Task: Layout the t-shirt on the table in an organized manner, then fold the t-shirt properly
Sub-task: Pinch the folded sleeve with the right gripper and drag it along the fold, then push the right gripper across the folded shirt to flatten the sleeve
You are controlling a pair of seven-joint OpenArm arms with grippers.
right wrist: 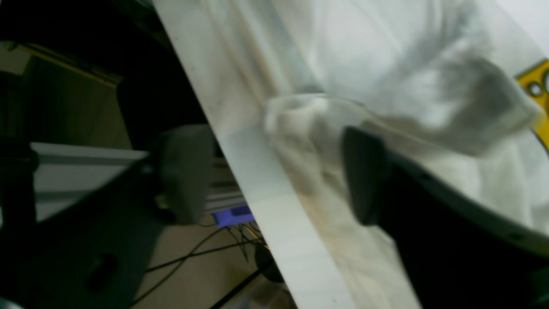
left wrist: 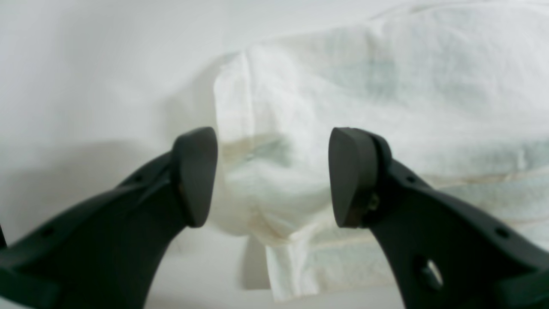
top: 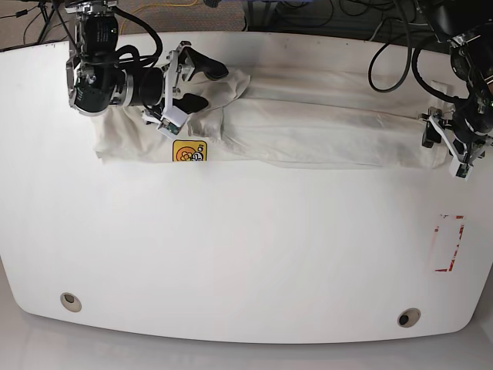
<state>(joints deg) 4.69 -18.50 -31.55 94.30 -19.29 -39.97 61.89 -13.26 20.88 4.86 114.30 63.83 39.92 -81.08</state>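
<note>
Broadly, a large white table [top: 246,254] with rounded edges, most of its near and middle surface bare. Along the far side, a white t-shirt [top: 308,123] folded into a long band running across the table's width, creased lengthwise, its far edge close to the table's far edge and its near edge straight but rumpled. On the band's near edge toward the base view's left, a small orange-yellow square logo [top: 189,151], also glimpsed at the right border of the right wrist view [right wrist: 538,92]. Near the table's right edge in the base view, a red tape rectangle [top: 447,243], well apart from the cloth. Near the front edge, two round grommet holes [top: 70,301], one toward each corner.

At the band's left end in the base view, the right gripper [top: 179,86] with jaws spread wide, one finger [right wrist: 362,176] over bunched cloth, the other finger over the table near the cloth's far edge; nothing pinched between them, though the view is blurred. At the band's other end, the left gripper [left wrist: 272,176], jaws apart, pads straddling a rounded corner of the t-shirt [left wrist: 386,107] without closing on it; whether the pads brush the cloth, cannot tell. Bare tabletop [left wrist: 85,86] beside that corner.
</note>
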